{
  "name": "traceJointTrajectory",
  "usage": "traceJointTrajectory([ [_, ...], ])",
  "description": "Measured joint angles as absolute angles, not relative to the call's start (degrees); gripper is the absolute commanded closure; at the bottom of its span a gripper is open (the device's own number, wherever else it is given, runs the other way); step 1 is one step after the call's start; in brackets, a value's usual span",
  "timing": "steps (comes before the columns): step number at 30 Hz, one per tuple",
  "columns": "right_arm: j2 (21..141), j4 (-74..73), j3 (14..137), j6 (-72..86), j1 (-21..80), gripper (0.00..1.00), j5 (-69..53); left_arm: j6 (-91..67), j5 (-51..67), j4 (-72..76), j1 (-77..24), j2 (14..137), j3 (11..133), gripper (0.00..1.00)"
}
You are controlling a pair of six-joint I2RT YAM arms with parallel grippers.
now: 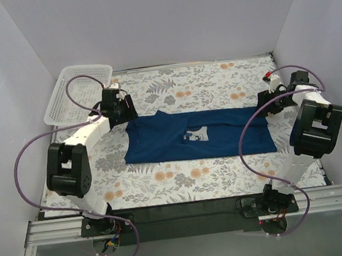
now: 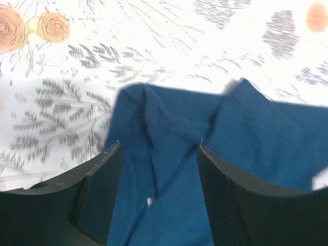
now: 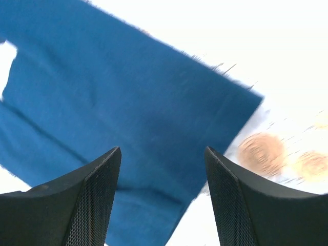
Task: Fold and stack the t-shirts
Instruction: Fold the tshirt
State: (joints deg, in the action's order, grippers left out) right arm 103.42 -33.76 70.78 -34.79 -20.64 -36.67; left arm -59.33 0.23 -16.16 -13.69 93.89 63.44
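Mid-fold, likely: t-shirt (image 1: 196, 136) on counter (image 1: 215, 80); left fingers (image 2: 97, 189) wide, bunched edge between them; right fingers (image 3: 87, 184) wide above corner. Next: pinch both.

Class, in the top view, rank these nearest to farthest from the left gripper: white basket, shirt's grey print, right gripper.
From the left gripper:
1. white basket, far-left corner, just beside it.
2. grey print, middle of the t-shirt.
3. right gripper, at the far right end.
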Motion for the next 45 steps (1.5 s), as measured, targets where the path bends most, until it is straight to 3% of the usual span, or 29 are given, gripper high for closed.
traceJointTrajectory([
  [8,107.5,-32.4,77.6,-31.8,-20.6,0.39,-36.1,-57.4,-1.6,-16.9,-12.8,109.6,71.2,0.52],
  [16,114.0,-31.2,80.9,-30.3,-20.7,0.39,-33.7,-57.1,-1.2,-17.5,-12.8,112.1,74.0,0.59],
  [19,116.5,-31.2,81.6,-30.1,-20.6,0.42,-32.7,-56.8,-0.6,-17.6,-12.8,112.3,74.0,0.68],
  [24,118.0,-30.3,82.9,-29.8,-20.7,0.57,-32.6,-56.6,2.0,-17.8,-12.8,113.5,74.8,0.99],
  [25,118.1,-30.0,82.9,-29.9,-20.7,0.58,-32.6,-56.6,2.3,-17.9,-12.8,113.7,75.0,1.00],
  [29,118.8,-29.8,83.1,-30.2,-20.7,0.81,-32.9,-56.4,2.5,-18.2,-12.8,114.9,77.3,1.00],
  [30,119.1,-29.8,83.3,-30.1,-20.7,0.93,-33.2,-56.4,2.4,-18.2,-12.8,115.4,78.2,1.00],
  [31,119.4,-29.8,83.5,-30.2,-20.7,0.99,-33.5,-56.4,2.4,-18.2,-12.8,115.8,78.9,1.00],
  [39,119.7,-25.6,83.7,-27.0,-20.6,0.99,-33.1,-56.3,0.8,-17.6,-11.9,122.1,89.0,1.00],
  [45,116.6,-18.1,78.6,-22.6,-20.5,0.99,-29.8,-56.0,-0.5,-18.1,-11.8,133.9,104.7,1.00],
])
